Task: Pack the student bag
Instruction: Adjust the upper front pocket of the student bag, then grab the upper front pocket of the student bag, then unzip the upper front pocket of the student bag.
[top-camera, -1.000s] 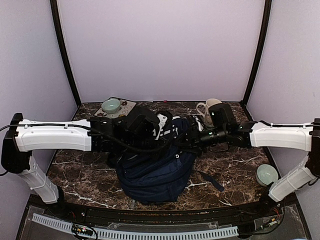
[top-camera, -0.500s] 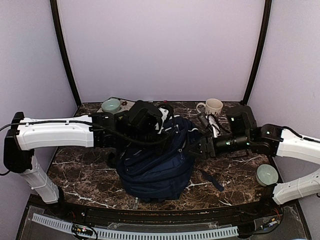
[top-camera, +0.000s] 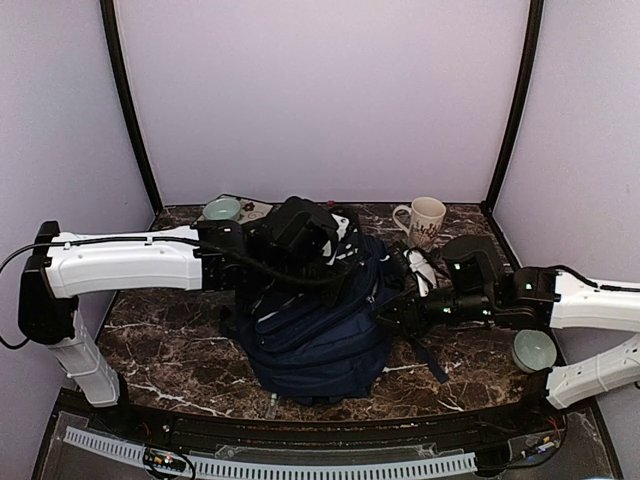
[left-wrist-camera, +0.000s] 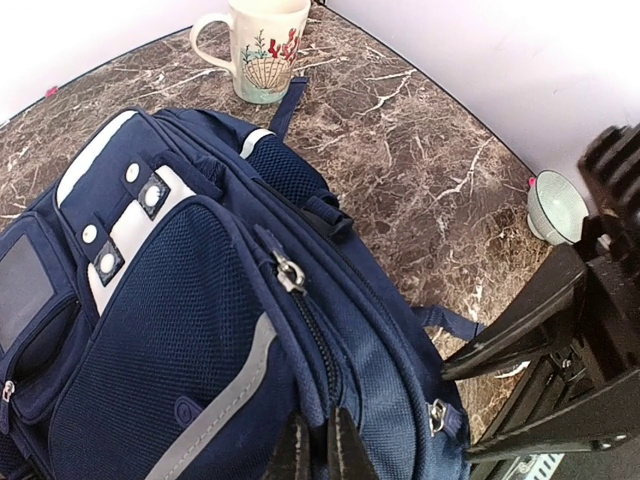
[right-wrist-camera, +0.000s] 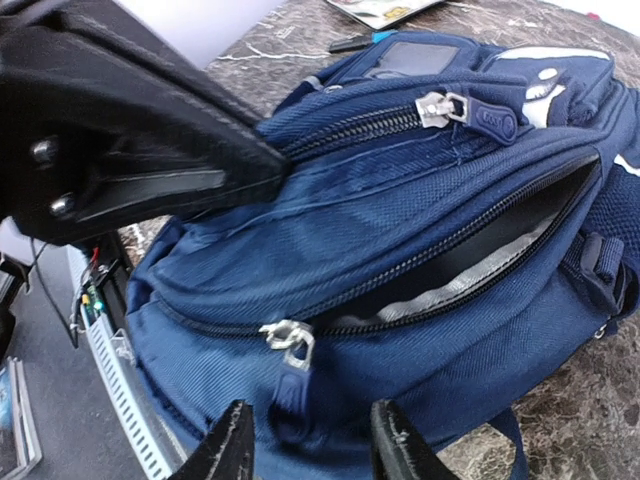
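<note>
The student bag (top-camera: 312, 325) is a big navy backpack lying in the middle of the table. My left gripper (top-camera: 322, 262) is on its upper part; in the left wrist view it (left-wrist-camera: 311, 452) is shut on a ridge of bag fabric (left-wrist-camera: 200, 300) beside a closed zip. My right gripper (top-camera: 397, 310) is at the bag's right side. In the right wrist view it (right-wrist-camera: 313, 445) stands open, with a silver zip slider (right-wrist-camera: 290, 340) and its blue pull tab (right-wrist-camera: 288, 400) between the fingers, untouched. That compartment (right-wrist-camera: 480, 265) gapes, showing grey lining.
A shell-print mug (top-camera: 425, 218) stands behind the bag at the right. One pale green bowl (top-camera: 533, 350) sits at the right edge, another (top-camera: 222, 210) at the back left beside a flat booklet (top-camera: 258, 210). A loose dark strap (top-camera: 425, 360) trails to the bag's right.
My right arm drew back to the right off the bag, and is now at its right side. My left arm has shifted right, and the bag has moved with it.
</note>
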